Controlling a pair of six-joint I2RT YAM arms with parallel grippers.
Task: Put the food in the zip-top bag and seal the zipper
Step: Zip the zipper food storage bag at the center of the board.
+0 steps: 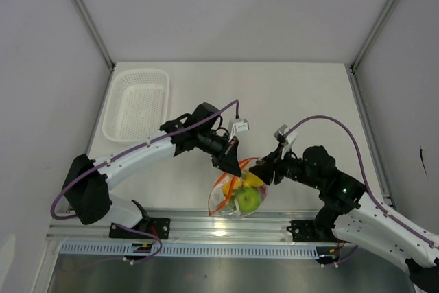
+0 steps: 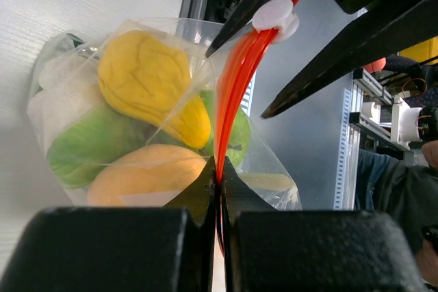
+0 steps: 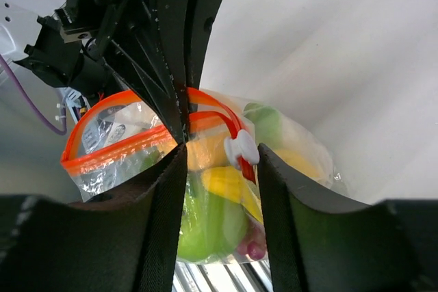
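Low in the middle of the top view, close to the near edge of the worktop, the zip-top bag sits between the two arms with its mouth turned up towards them. Whether its bottom rests on the worktop or hangs just clear cannot be told.

The food is inside the bag. In the left wrist view a yellow fruit lies uppermost, a yellow-orange fruit is below it, and a green piece is at the left. A green apple shows plainly in the top view.

The left jaws are clenched on the zipper, pinching the orange-red strip flat at the lower centre of the left wrist view. From there the strip curves up to a white slider. The right jaws stand released, with one finger on each side of the slider. In the left wrist view one black finger touches the slider and the other is apart from it.

At the upper left of the top view a white mesh basket lies well apart from the bag.
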